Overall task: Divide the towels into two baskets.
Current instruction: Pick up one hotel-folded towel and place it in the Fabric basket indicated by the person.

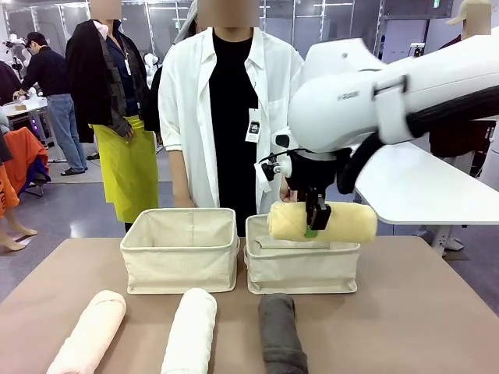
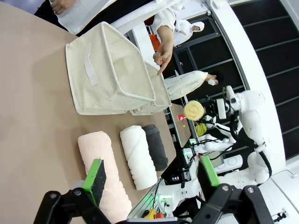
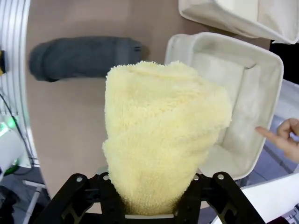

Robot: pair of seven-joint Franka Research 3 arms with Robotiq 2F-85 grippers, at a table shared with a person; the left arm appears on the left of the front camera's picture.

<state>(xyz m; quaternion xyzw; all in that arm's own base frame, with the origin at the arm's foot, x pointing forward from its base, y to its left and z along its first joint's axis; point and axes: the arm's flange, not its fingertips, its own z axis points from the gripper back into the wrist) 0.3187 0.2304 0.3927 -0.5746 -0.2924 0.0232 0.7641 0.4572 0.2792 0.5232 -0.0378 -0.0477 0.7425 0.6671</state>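
Clamps the pale yellow towel (image 1: pixel 351 220) mid-roll in the right end effector (image 1: pixel 316 224), just above the right-hand basket (image 1: pixel 300 276), long axis along its length; holds the left end effector (image 2: pixel 152 175) with jaws apart.

Fluffy terry towel (image 3: pixel 163 140), woven canvas baskets (image 1: pixel 179 261), seemingly matt smooth table (image 1: pixel 413 312).

- Cut off by the bottom edge, front view: near ends of the peach towel (image 1: pixel 87 331), white towel (image 1: pixel 189 331) and grey towel (image 1: pixel 281 335).
- My right hand (image 1: pixel 316 224): a fingertip in sight against the near side of the yellow towel (image 1: pixel 323 220). From my right wrist, the roll covers one corner of the right basket (image 3: pixel 261 74).
- The left basket (image 3: pixel 243 16): cut by that view's top edge.
- The person's hand (image 3: pixel 286 137): cut by its right edge.
- My left hand (image 2: pixel 152 172): one green pad (image 2: pixel 96 175) overlaps the peach towel's side.
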